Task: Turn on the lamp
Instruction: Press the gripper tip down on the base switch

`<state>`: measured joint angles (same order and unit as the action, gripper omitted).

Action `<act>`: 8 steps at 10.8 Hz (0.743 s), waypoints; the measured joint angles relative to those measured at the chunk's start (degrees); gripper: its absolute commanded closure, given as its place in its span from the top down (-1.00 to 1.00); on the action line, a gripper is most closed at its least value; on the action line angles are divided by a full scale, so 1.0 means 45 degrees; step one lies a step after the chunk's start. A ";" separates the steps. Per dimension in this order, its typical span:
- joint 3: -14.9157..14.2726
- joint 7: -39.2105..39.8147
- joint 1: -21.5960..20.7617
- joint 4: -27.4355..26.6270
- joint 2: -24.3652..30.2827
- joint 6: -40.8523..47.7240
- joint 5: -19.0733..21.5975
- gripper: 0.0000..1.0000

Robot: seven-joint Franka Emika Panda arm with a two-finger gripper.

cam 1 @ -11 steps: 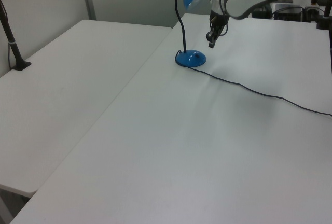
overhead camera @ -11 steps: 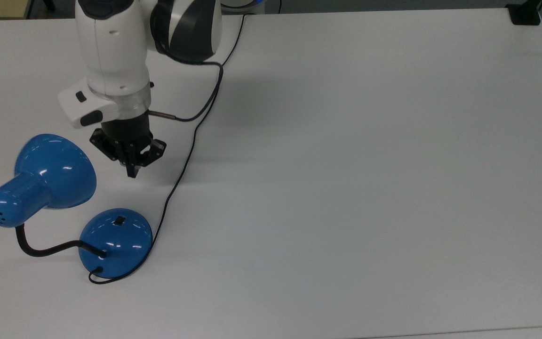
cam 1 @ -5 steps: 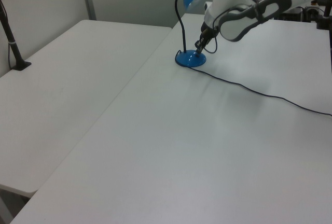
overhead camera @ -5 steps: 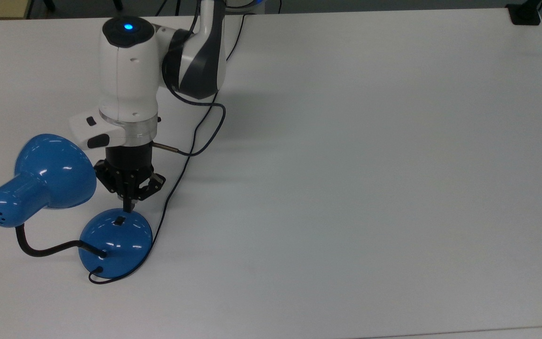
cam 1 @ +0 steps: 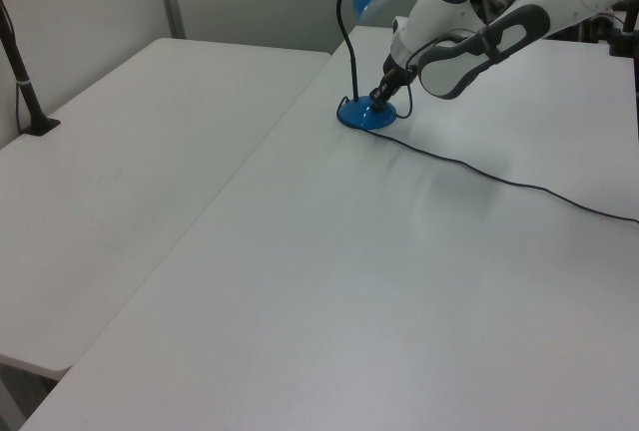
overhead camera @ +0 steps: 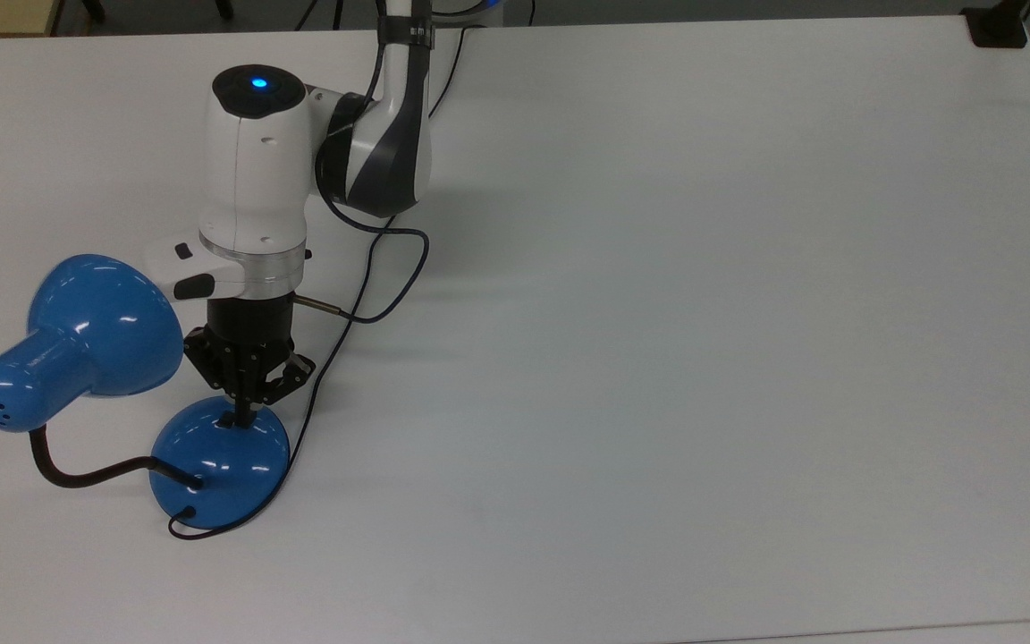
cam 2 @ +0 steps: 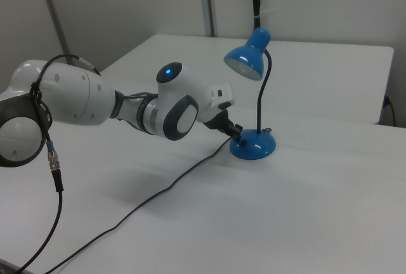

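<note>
The lamp [overhead camera: 219, 461] is standing near the top view's left edge of the desk [overhead camera: 658, 358], and the tool [overhead camera: 243, 415], fingers pinched together around nothing, is pressing its tip onto the switch on the domed base. An off-centre push is risking skidding off the gloss or shoving the light base.

A white table [overhead camera: 703, 358] is taking up most of the top view, and a small black block [overhead camera: 996, 27] is sitting at its far right corner. In the left view a second white table [cam 1: 110, 182] is standing beside it on the left view's left, with a black post [cam 1: 20, 72] rising from a foot near its edge.
</note>
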<state>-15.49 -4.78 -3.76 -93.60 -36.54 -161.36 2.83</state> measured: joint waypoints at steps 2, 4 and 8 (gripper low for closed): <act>-0.0006 -0.0230 0.0019 0.0137 -0.0071 -0.0180 0.0001 -1.00; -0.0006 -0.0267 0.0109 0.0278 -0.0153 -0.0181 0.0008 -1.00; -0.0008 -0.0271 0.0282 0.0330 -0.0232 -0.0187 0.0012 -1.00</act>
<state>-15.53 -6.00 -2.49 -92.11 -37.59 -162.20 2.88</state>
